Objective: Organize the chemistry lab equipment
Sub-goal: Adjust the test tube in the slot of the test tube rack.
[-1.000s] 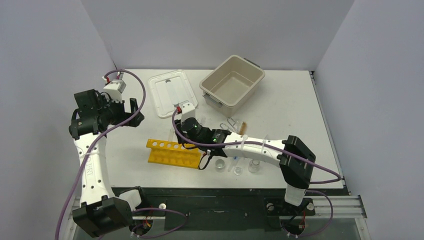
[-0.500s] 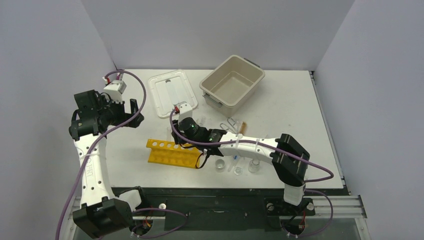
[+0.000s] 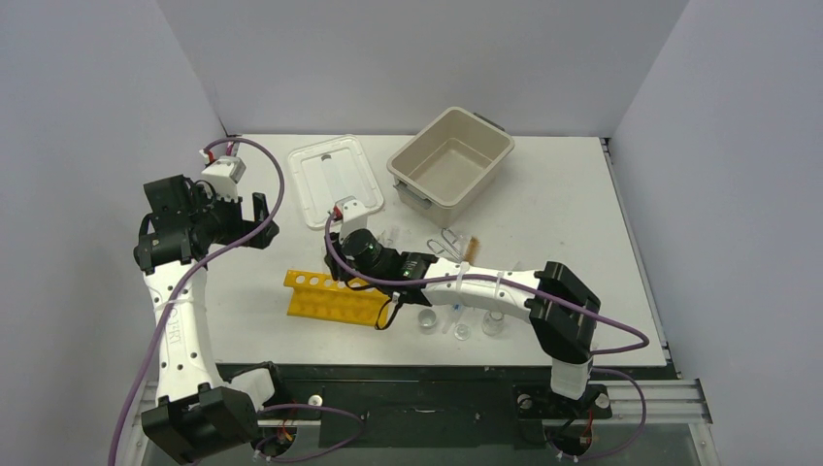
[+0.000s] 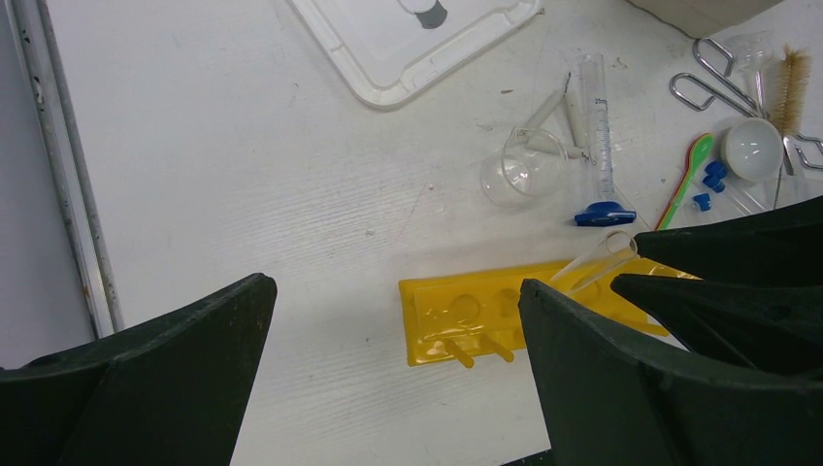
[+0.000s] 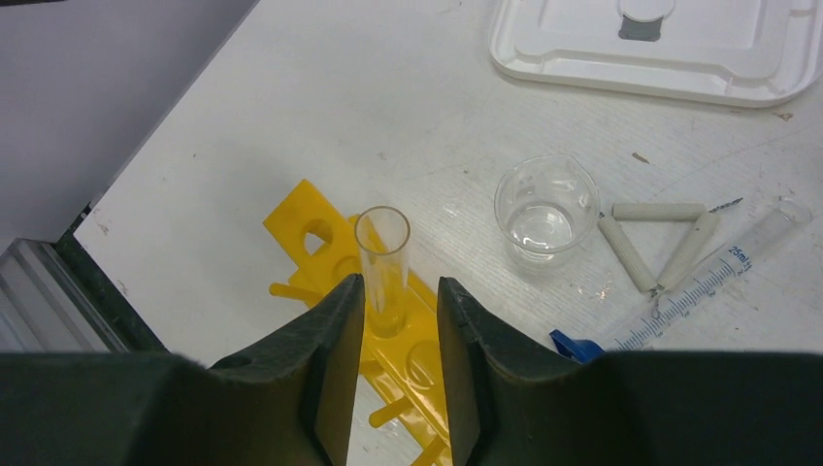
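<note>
Two arms in frame. The right gripper [image 5: 400, 283] is down over the yellow tube rack [image 5: 311, 228], jaws narrow, with a clear test tube [image 5: 381, 260] between them. One finger [image 5: 330, 359] sits against the glass and a sliver of gap shows on the other side, so I can't tell if it's actually clamped. The tube's open mouth is up and its lower end is at a rack hole; whether it's seated is hidden by the fingers.

The left gripper [image 3: 260, 218] hangs over the table's left side, jaws wide with nothing between them, well apart from the rack.

The rack lies front-left on the table [image 3: 563, 194], with pegs sticking out of its near side.

Just behind the rack:
- small glass beaker [image 5: 543, 209]
- pipe-clay triangle [image 5: 660, 238], beside the beaker
- graduated cylinder [image 4: 594, 116] lying flat, blue base towards the rack

Further right:
- metal tongs [image 4: 713, 83]
- brush [image 4: 793, 78]
- green spatula [image 4: 691, 170]
- blue caps [image 4: 713, 175], next to a white round dish [image 4: 752, 148]

Three small clear vessels [image 3: 462, 328] sit at the near edge, under the right forearm.

The beige tub [image 3: 417, 175] is at the back, and the white lid [image 3: 311, 199] lies to its left.
</note>
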